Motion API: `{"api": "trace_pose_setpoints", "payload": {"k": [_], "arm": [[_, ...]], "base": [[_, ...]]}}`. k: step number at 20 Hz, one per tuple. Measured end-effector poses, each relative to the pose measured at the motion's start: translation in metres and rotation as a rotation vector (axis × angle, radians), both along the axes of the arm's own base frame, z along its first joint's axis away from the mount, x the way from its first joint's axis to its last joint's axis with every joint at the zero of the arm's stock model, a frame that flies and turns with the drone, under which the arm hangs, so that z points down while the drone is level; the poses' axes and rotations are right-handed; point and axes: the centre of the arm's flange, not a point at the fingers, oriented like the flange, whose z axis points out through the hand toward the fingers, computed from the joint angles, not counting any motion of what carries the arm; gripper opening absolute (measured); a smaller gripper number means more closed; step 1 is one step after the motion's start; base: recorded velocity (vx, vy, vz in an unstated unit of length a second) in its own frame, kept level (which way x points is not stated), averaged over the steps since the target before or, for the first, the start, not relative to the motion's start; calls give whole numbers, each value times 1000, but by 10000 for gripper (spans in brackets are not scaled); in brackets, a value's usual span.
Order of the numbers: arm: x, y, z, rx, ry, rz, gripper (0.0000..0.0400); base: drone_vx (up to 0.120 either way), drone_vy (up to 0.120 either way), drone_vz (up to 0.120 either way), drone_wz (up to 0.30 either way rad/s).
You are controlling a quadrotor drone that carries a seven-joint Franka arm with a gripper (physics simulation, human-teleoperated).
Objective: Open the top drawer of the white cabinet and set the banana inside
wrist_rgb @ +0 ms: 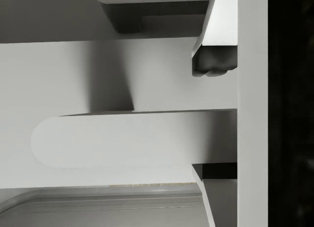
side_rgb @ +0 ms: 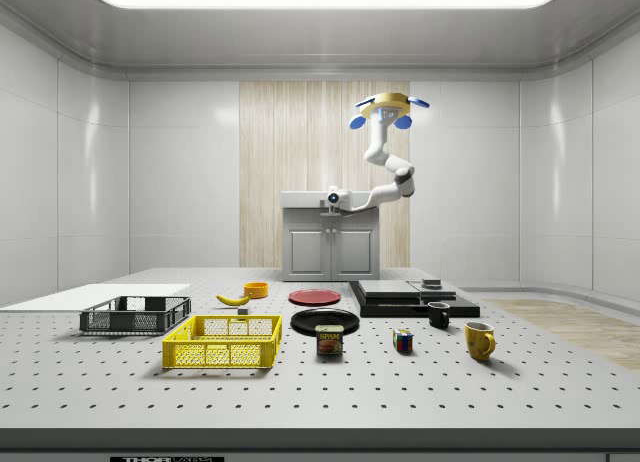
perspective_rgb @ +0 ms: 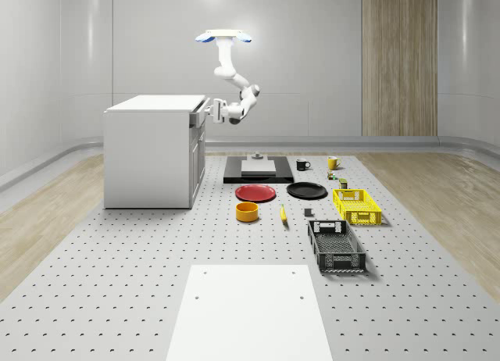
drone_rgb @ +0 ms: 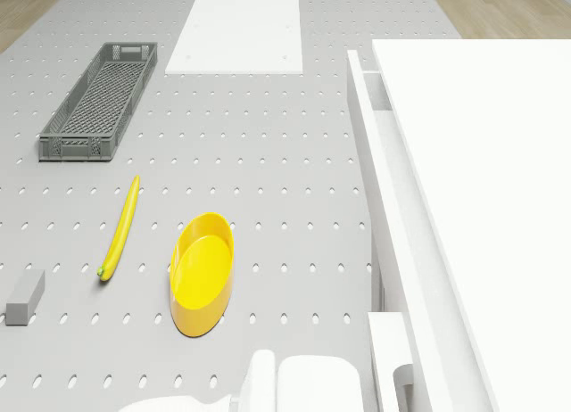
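While the drone (perspective_rgb: pixel 224 37) hovers beside the white cabinet (perspective_rgb: pixel 152 150), its claw (perspective_rgb: pixel 211 109) pinches the top drawer's handle (wrist_rgb: pixel 132 138) (drawer slightly out), and the banana (perspective_rgb: pixel 283 213) lies on the surface (perspective_rgb: pixel 117 283) near the yellow bowl (perspective_rgb: pixel 247 212).

On the perforated table (perspective_rgb: pixel 117 283) a red plate (perspective_rgb: pixel 255 192) and a black plate (perspective_rgb: pixel 306 191) are lying side by side. A yellow bowl (perspective_rgb: pixel 247 212) is sitting just in front of the red plate. A yellow crate (perspective_rgb: pixel 357 206) is standing to the whole-scene view's right of the black plate, and a dark grey crate (perspective_rgb: pixel 336 246) is lying nearer the camera. A black mug (perspective_rgb: pixel 302 165) and a yellow mug (perspective_rgb: pixel 332 163) are standing farther back. In the side view a can (side_rgb: pixel 329 340) and a coloured cube (side_rgb: pixel 402 341) are standing in front. A white board (perspective_rgb: pixel 248 314) is lying flat in the foreground.
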Motion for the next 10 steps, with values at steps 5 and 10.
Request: {"api": "trace_pose_setpoints", "payload": {"k": [5, 10], "arm": [[1, -27, -3, 2, -21, -1, 188], [-2, -58, 4, -2, -3, 0, 227]], "base": [[0, 0, 0, 0], [0, 0, 0, 0]]}}
